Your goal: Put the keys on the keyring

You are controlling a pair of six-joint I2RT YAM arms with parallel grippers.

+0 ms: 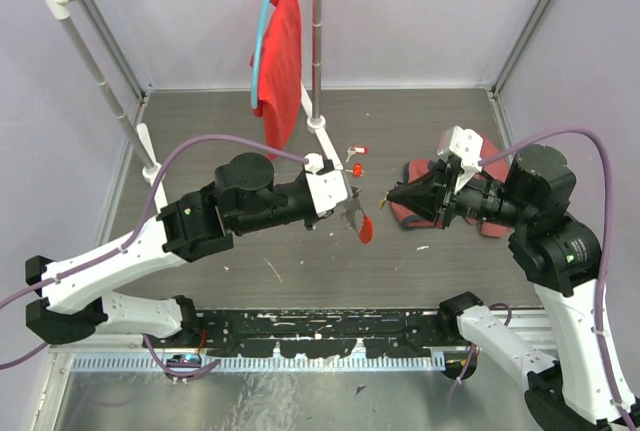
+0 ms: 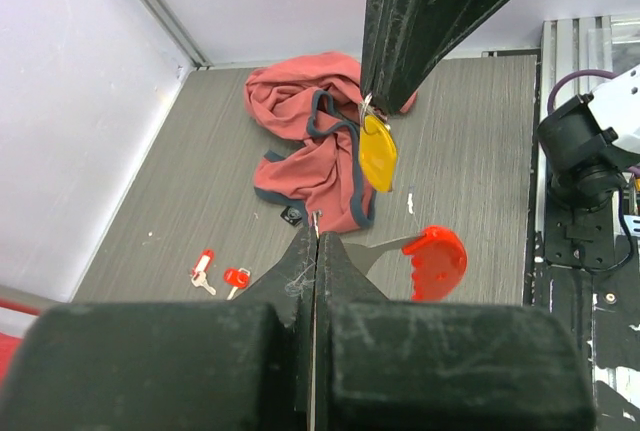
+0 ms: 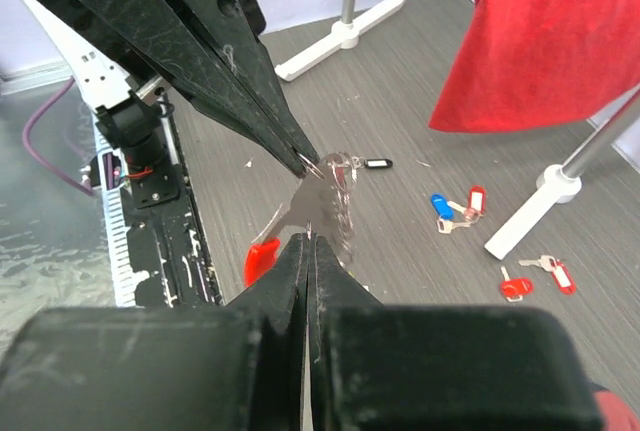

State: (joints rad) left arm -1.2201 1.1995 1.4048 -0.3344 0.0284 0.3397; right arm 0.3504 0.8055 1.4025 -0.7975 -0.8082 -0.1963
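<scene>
**Yellow key being fed onto keyring, mid-air**

Both arms meet above the middle of the table (image 1: 220,121). L gripper (image 2: 316,243) is clamped fully closed on the keyring (image 2: 433,261), pinching the metal just beside its red part (image 1: 365,229), which sticks out to one side. The chain (image 3: 337,179) sits at L's tips. R gripper (image 3: 310,243) is also fully closed. It holds the yellow key (image 2: 378,154) by the metal end, tag dangling below the tips. The two sets of tips are near, w/ a clear gap still between them. R wrist view is too cluttered w/ shiny metal to say if the key's hole is on the loop.

Step, as I judge it: threading a first key, none on the ring yet. Other keys (image 3: 458,204) w/ black, blue and red tags lie on the table by the rack foot (image 3: 340,33), well apart from both grippers.

Next move needs fine alignment: key hole to the chain's open end, L holding steady, R sliding the key along w/o releasing early. Risk: the thin chain swings off or the key twists in the grip.
</scene>
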